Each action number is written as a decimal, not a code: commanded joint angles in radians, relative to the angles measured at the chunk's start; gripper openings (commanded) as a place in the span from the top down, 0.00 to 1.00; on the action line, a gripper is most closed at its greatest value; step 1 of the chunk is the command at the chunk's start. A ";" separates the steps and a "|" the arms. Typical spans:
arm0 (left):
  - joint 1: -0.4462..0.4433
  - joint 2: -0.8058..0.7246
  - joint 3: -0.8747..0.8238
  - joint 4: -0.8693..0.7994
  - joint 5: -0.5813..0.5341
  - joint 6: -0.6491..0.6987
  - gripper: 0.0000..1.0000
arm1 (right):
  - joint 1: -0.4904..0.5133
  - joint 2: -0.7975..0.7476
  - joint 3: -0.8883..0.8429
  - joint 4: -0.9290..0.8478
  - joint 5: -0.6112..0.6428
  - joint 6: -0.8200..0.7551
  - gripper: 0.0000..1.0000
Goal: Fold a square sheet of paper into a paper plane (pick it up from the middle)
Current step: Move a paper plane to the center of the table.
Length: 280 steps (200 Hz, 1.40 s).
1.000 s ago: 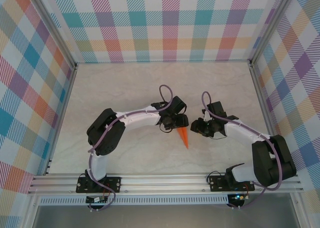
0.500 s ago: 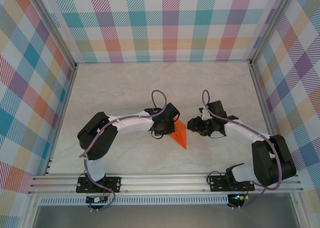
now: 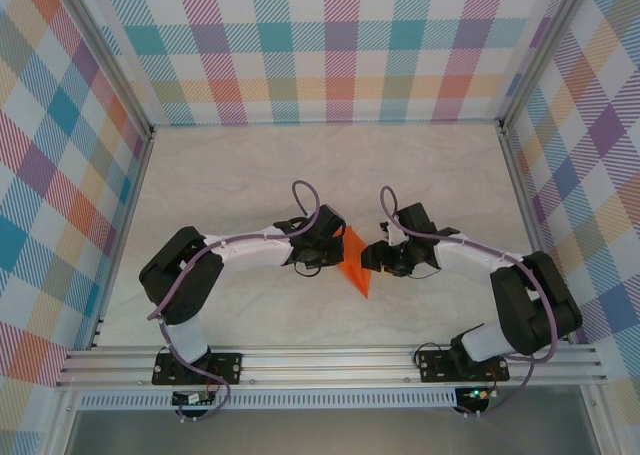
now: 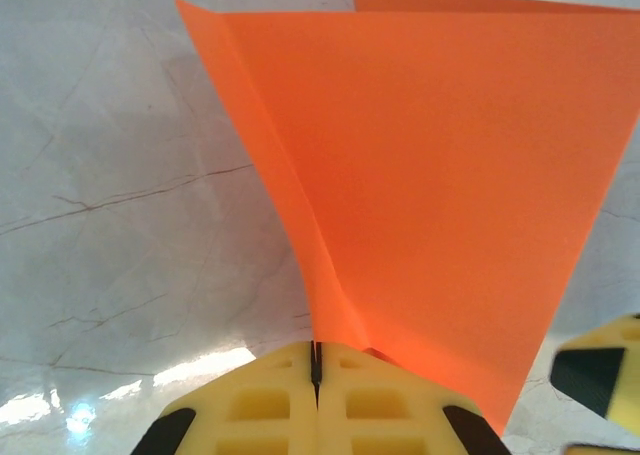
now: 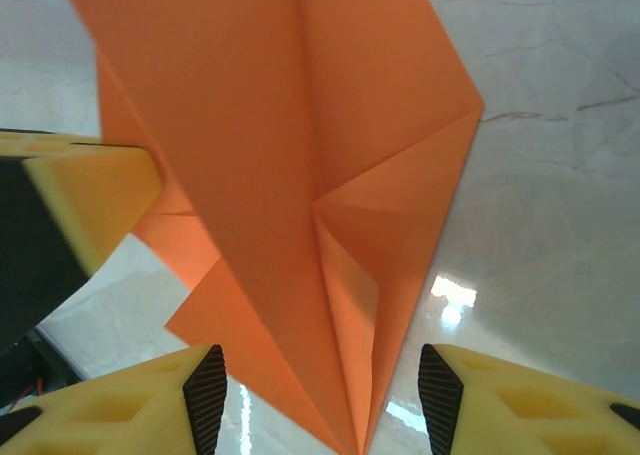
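Orange paper plane [image 3: 354,263] over the table [image 3: 230,175].
The left gripper [image 4: 316,360] pinches it tight; the right gripper [image 5: 318,385] has fingers apart around its tip.

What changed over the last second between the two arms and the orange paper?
The left tool closed on the orange paper, which now shows wider. The right tool slid left and opened, straddling the paper's point. The paper's near tip shifted slightly left.

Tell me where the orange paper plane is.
Top view, centre: the bright-orange folded paper plane is pinched in the left tool, with the right tool beside it.
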 commanded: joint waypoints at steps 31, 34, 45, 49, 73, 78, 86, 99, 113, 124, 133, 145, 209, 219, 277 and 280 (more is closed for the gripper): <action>0.016 -0.021 -0.016 0.018 0.020 0.026 1.00 | 0.026 0.051 0.052 0.027 -0.027 -0.035 0.43; 0.015 -0.019 -0.015 0.017 0.019 0.025 1.00 | 0.028 0.052 0.054 0.030 -0.034 -0.036 0.43; 0.015 -0.020 -0.016 0.014 0.019 0.024 1.00 | 0.035 0.055 0.056 0.031 -0.044 -0.038 0.43; 0.016 -0.020 -0.015 0.014 0.021 0.025 1.00 | 0.036 0.057 0.059 0.030 -0.045 -0.040 0.43; 0.016 -0.020 -0.018 0.012 0.021 0.023 1.00 | 0.051 0.068 0.064 0.035 -0.066 -0.050 0.43; 0.016 -0.020 -0.019 0.013 0.020 0.023 1.00 | 0.053 0.071 0.067 0.031 -0.068 -0.053 0.43; 0.017 -0.022 -0.021 0.012 0.019 0.022 1.00 | 0.060 0.076 0.072 0.025 -0.071 -0.059 0.43; 0.017 -0.022 -0.020 0.009 0.017 0.021 1.00 | 0.071 0.079 0.075 0.019 -0.061 -0.067 0.43; 0.016 -0.023 -0.022 0.009 0.016 0.019 1.00 | 0.082 0.080 0.078 0.018 -0.060 -0.075 0.43; 0.017 -0.023 -0.022 0.010 0.016 0.016 1.00 | 0.094 0.078 0.080 0.007 -0.039 -0.082 0.42; 0.017 -0.022 -0.022 0.012 0.018 0.017 1.00 | 0.107 0.077 0.084 -0.006 -0.014 -0.089 0.42; 0.018 -0.023 -0.021 0.012 0.018 0.017 1.00 | 0.116 0.075 0.083 -0.005 -0.006 -0.092 0.42; 0.018 -0.022 -0.017 0.013 0.018 0.016 1.00 | 0.166 0.106 0.113 -0.049 0.105 -0.116 0.44; 0.018 -0.022 -0.018 0.013 0.017 0.015 1.00 | 0.171 0.121 0.120 -0.053 0.116 -0.117 0.46; 0.019 -0.025 -0.030 0.009 0.017 0.015 1.00 | 0.218 0.173 0.170 -0.091 0.214 -0.118 0.65; 0.020 -0.025 -0.031 0.009 0.016 0.015 1.00 | 0.219 0.173 0.171 -0.093 0.219 -0.118 0.66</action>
